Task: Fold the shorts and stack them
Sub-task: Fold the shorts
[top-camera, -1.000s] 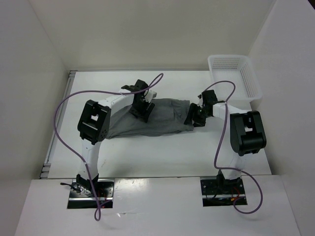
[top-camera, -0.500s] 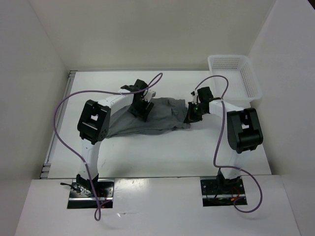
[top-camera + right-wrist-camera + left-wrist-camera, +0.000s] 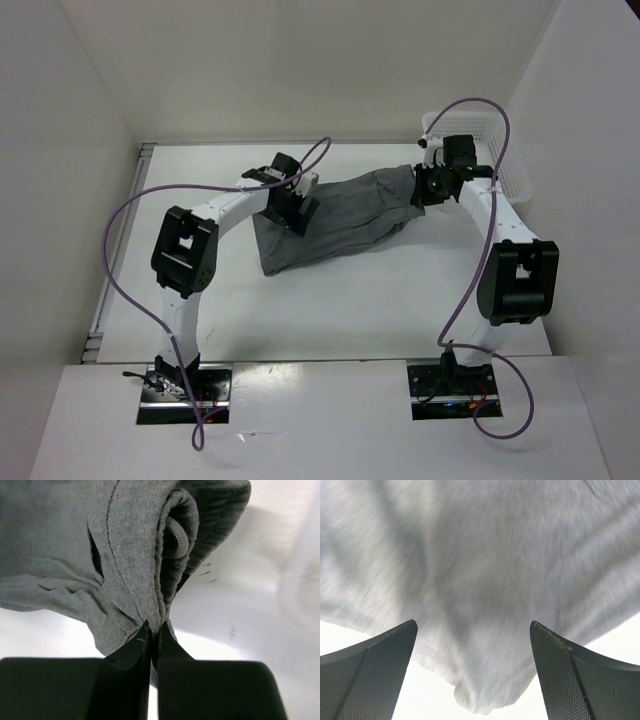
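The grey shorts (image 3: pixel 340 215) lie stretched across the middle of the table, slanting from the front left up to the back right. My right gripper (image 3: pixel 421 188) is shut on the bunched right end of the shorts (image 3: pixel 135 540), and its jaws (image 3: pixel 155 628) pinch a rolled fold of cloth well above the table. My left gripper (image 3: pixel 293 210) hovers over the shorts' left part. In the left wrist view this gripper (image 3: pixel 473 625) is open, with grey cloth (image 3: pixel 480 570) beneath and between its fingers (image 3: pixel 375 672), blurred and not gripped.
A white mesh basket (image 3: pixel 511 170) stands at the back right corner, right behind my right arm; its pale blurred wall (image 3: pixel 300 580) is close on the right in the right wrist view. White walls enclose the table on three sides.
My right gripper has shut on the shorts' right end and dragged it back and right toward the basket. The whole garment has slid right. My left gripper has opened wider.
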### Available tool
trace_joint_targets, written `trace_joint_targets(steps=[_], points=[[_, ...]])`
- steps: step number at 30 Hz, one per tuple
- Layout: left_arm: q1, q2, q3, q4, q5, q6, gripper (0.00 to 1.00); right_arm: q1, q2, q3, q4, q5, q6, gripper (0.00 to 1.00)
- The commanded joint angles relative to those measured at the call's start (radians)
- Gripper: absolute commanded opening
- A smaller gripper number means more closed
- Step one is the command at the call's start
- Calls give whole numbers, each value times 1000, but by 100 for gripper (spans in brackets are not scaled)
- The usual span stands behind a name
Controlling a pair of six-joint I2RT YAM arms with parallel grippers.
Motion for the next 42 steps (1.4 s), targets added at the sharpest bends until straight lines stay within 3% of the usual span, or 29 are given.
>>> trace_joint_targets(steps=[1,9,12,20,24,27,28,32,35,37,42], points=[[2,-114,1,1,48,4,100,3,-69,88,-20,82,-115,0],[86,18,36,6,28,4,100,27,-25,267,-29,218,-238,0],[126,104,120,-19,52,4,100,132,7,298,-29,296,-295,0],[166,193,232,-22,318,4,100,398,90,300,1,413,-372,0],[166,277,298,-57,339,4,100,504,144,339,12,424,-392,0],[166,312,321,-76,373,4,88,575,175,390,21,424,-392,0],[166,321,321,-76,373,4,76,589,184,399,21,424,-392,0],[166,334,342,-85,396,4,57,633,233,399,21,413,-379,0],[166,355,353,-95,416,4,35,667,257,413,30,402,-346,0],[166,355,353,-95,416,4,14,693,268,427,30,378,-333,0],[175,355,353,-95,404,4,11,730,340,485,40,346,-255,0]])
